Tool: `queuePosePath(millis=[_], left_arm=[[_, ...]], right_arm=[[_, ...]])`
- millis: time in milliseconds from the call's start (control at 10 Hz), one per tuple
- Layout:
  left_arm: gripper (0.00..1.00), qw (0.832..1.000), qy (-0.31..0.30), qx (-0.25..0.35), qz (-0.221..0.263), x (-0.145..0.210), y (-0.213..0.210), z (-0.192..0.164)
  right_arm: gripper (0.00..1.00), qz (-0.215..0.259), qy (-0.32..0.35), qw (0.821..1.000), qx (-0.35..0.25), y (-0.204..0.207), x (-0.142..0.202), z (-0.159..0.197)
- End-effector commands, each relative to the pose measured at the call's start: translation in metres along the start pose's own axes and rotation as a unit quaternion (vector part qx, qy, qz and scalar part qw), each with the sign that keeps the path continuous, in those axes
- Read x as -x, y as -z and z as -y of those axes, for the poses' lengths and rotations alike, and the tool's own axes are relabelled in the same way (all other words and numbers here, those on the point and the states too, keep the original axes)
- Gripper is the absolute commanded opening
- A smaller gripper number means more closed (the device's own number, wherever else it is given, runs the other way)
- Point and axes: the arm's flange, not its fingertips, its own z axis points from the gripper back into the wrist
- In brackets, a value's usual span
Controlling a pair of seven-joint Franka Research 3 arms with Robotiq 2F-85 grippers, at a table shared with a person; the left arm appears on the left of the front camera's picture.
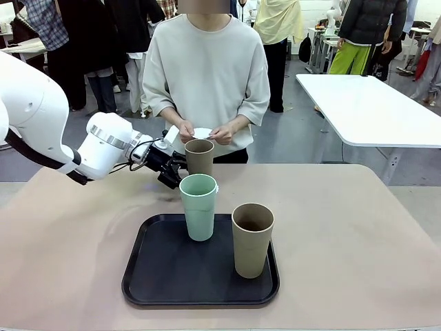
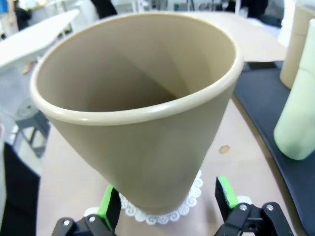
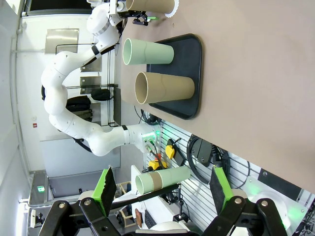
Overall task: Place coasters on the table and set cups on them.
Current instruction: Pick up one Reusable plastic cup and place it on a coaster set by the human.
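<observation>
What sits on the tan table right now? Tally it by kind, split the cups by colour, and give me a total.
Brown cups: 2
Green cup: 1
Coaster, under the far brown cup: 1
Tray: 1
Total: 5
</observation>
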Motion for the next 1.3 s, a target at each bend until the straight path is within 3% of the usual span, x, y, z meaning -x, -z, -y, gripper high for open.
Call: queuePosePath(millis=[0,400,700,900,1200], left_arm=[[1.0,1.0,-0.009,-0.003,-0.022,-0.006,-0.008,0.013],[1.0,0.999,-0.012,-0.015,-0.044,-0.009,-0.017,0.017],[1.0,0.994,-0.02,-0.056,-0.087,-0.021,-0.041,0.029],[1.0,0.981,-0.016,-0.094,-0.167,-0.054,-0.071,0.061],[1.0,0.93,-0.031,-0.15,-0.333,-0.121,-0.116,0.121]], right_arm=[[1.0,-0.001,-0.001,1.0,-0.006,0.0,0.0,0.001],[1.0,-0.001,-0.001,1.0,-0.006,0.0,0.0,0.001],[1.0,-0.001,-0.001,1.0,-0.006,0.0,0.0,0.001],[1.0,-0.001,-0.001,1.0,-0.006,0.0,0.0,0.001],[1.0,-0.001,-0.001,1.0,-0.006,0.0,0.0,0.001]])
